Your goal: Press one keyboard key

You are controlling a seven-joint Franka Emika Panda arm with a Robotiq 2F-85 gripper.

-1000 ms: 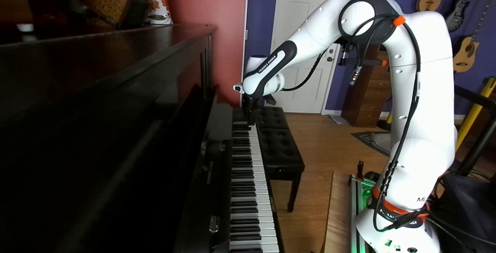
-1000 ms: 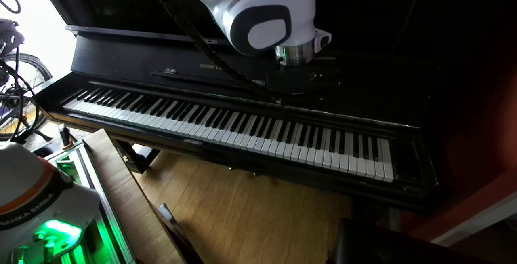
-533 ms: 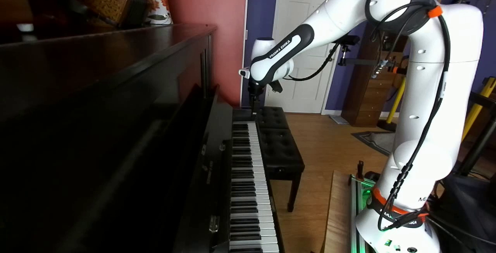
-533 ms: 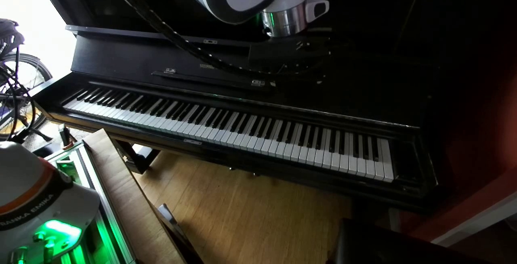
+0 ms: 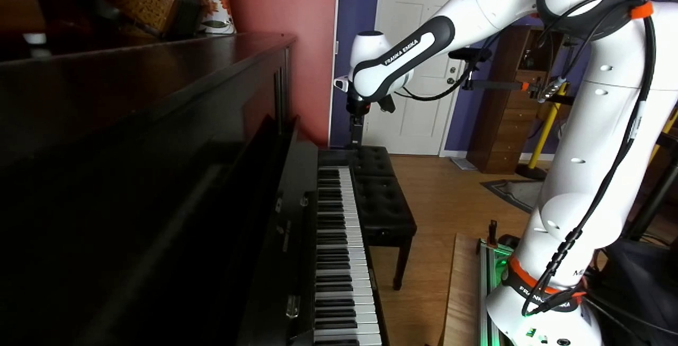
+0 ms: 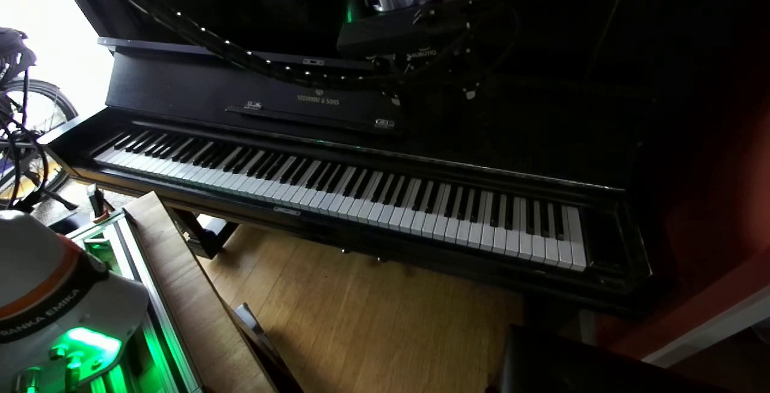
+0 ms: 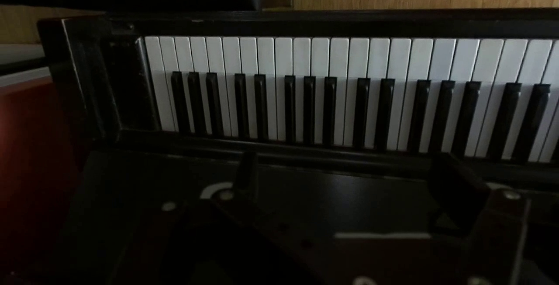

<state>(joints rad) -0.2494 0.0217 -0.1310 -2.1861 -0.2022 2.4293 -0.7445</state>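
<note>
One dark upright piano (image 5: 159, 187) is filling the left in an exterior view, its keyboard (image 5: 341, 256) running lengthwise down the right side. Next along, I am hanging the fingers (image 7: 456, 189) raised and off the keyboard, near its far end; the wrist view is showing them standing wide apart. Further right, a black padded bench (image 5: 384, 203) is sitting beside the keyboard, and my white arm (image 5: 588, 139) is reaching in.

In an exterior view, the keyboard (image 5: 344, 250) is being flanked by the piano case (image 5: 159, 203) at left and, higher up, the bench (image 5: 381, 195) at right; the arm's base (image 5: 543, 318) is being shown lower right. In the wrist view, the fingers (image 7: 458, 184) are being framed below the keyboard.
</note>
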